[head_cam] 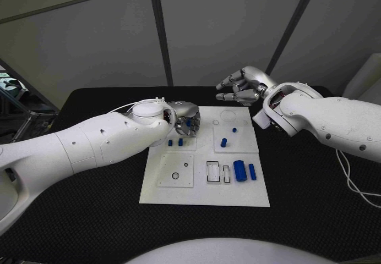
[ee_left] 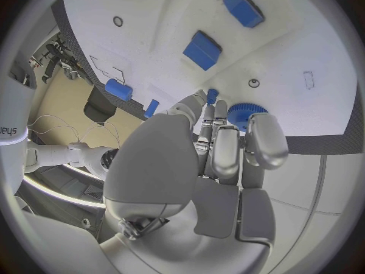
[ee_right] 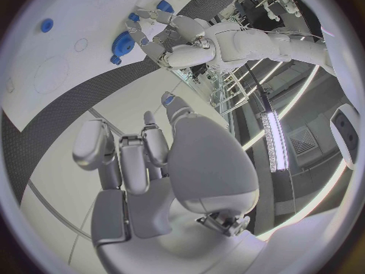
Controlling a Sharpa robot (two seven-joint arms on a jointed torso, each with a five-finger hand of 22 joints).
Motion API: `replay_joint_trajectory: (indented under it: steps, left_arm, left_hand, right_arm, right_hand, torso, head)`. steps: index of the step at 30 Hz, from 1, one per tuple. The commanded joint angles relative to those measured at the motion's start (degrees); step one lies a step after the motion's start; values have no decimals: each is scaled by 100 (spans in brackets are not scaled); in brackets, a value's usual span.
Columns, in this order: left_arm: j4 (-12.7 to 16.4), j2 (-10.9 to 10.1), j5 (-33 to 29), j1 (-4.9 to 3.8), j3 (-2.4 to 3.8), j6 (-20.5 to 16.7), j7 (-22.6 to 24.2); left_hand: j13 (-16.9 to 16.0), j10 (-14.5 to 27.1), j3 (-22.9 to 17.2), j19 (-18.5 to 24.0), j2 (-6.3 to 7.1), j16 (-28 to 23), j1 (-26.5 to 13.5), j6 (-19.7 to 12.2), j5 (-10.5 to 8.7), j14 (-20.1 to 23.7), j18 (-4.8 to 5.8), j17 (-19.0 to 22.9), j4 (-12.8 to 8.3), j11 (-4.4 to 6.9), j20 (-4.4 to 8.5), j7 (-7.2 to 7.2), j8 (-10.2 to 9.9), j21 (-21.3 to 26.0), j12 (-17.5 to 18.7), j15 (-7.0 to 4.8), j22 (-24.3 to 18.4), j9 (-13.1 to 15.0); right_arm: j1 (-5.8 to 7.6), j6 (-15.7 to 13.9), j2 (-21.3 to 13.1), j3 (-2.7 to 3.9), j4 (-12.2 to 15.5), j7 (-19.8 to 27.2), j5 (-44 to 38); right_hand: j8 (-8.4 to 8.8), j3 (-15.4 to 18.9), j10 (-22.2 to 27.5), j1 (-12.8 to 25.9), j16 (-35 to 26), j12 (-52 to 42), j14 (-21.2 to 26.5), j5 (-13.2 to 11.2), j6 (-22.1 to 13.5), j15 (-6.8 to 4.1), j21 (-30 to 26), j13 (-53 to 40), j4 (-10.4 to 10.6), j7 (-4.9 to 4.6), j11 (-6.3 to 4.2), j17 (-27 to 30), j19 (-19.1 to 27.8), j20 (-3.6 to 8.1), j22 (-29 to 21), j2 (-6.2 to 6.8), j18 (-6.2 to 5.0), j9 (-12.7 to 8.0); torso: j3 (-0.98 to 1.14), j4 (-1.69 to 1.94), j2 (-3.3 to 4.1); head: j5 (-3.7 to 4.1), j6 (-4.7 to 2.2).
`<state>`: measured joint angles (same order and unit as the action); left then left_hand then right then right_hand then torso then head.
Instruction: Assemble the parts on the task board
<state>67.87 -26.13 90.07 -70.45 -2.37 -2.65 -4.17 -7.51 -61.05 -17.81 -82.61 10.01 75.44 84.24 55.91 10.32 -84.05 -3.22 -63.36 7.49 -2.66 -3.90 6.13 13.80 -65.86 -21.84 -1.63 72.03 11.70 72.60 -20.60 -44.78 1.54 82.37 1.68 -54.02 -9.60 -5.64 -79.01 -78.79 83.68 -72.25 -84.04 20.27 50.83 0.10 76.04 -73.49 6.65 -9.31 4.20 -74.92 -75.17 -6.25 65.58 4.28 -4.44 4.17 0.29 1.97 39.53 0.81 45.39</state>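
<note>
The white board [head_cam: 205, 193] lies mid-tabletop [head_cam: 95, 220] with blue parts [head_cam: 239, 170] near its front edge, the left hand [head_cam: 186, 120] pinches a small blue peg [ee_left: 212, 95] beside a blue gear [ee_left: 245, 112] at the board's far-left corner, and the right hand [head_cam: 246, 87] hovers behind it, fingers curled on nothing.

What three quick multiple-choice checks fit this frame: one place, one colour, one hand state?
1. Over the task board, the left hand is at the:
A) near right corner
B) far left part
C) near edge's middle

2. The parts are:
A) blue
B) red
C) green

3. The right hand:
A) grips a part
B) presses the board
C) holds nothing

Answers:
1. B: the head view shows it at the far left.
2. A: every piece is blue.
3. C: its fingers are bare, beyond the board's far edge.
</note>
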Motion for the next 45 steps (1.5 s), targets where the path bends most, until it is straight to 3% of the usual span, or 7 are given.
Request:
replay_joint_trajectory:
  steps: [1,25,37,40,45]
  left_arm:
    - [-19,25,29,9,3,111,-65]
    - [-214,109,30,69,4,153,-83]
    - [-75,-16,30,83,10,-164,73]
    - [-4,-78,29,84,24,-259,97]
    - [91,-161,29,85,104,-343,111]
  left_hand:
    - [12,-49,-62,-45,-25,4,45,49,-19,-50,-188,10,-5,3,10,-7,-38,-40,42,-32,9,-12]
    - [53,-196,-445,-54,-93,49,177,137,-41,-50,-171,33,-238,-17,-1,52,-127,-112,159,-8,102,-78]
    - [14,-460,-676,-124,-139,104,204,385,-71,-68,-127,7,-433,13,15,50,-91,-348,146,-28,298,-78]
    - [8,-494,-702,-133,-135,107,183,423,-74,-68,-121,16,-457,17,18,45,-90,-378,155,-30,324,-80]
    - [2,-525,-721,-138,-127,109,160,458,-77,-67,-118,23,-479,21,21,41,-91,-396,165,-33,341,-81]
  right_arm:
    - [10,28,11,3,9,29,-24]
    - [10,30,23,3,5,28,-27]
    - [9,30,29,3,-7,35,-30]
    - [9,27,28,3,-15,38,-31]
    - [9,22,26,3,-26,42,-33]
  right_hand:
    - [-25,-17,22,1,-19,19,-349,15,-18,-38,-33,-6,24,8,-16,-427,2,26,6,-32,-69,-5]
    - [-27,-22,22,-6,-18,18,-350,23,-19,-38,-31,-6,21,8,-17,-429,-2,26,11,-35,-68,-6]
    - [-27,-22,22,-6,-18,18,-350,23,-19,-38,-31,-6,21,8,-17,-429,-2,26,11,-35,-68,-6]
    - [-29,-27,15,-8,-14,7,-352,28,-19,-38,-30,-15,20,7,-17,-437,-5,27,13,-37,-67,-6]
    - [-29,-27,15,-8,-14,7,-352,28,-19,-38,-30,-15,20,7,-17,-437,-5,27,13,-37,-67,-6]
  torso:
    - [2,1,-2]
    - [2,1,-5]
    - [0,4,-8]
    - [-1,3,-7]
    - [0,3,-6]
  head:
    - [0,-1]
    - [1,12]
    - [-6,0]
    - [-8,-7]
    - [-15,-20]
